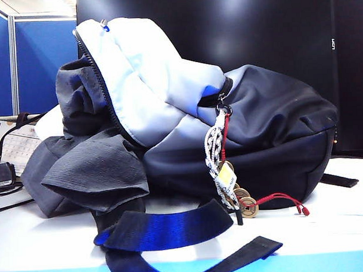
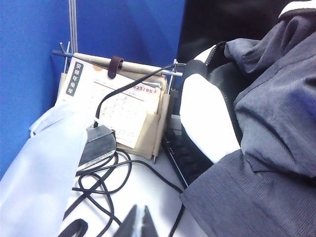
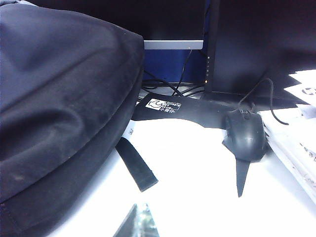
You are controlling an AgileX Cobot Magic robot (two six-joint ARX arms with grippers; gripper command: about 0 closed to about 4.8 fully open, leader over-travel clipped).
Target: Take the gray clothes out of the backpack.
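The backpack lies on its side on the desk, its mouth facing nine o'clock. The gray clothes hang half out of this opening, partly resting on the desk. Both pincers are low and away from the bag: the left pincer near the clothes, the right pincer beside the bag's bottom. Both are pressed together and hold nothing. The risk, I think: a pincer may catch the strap or the zipper edge instead of the fabric, and drag the whole bag.
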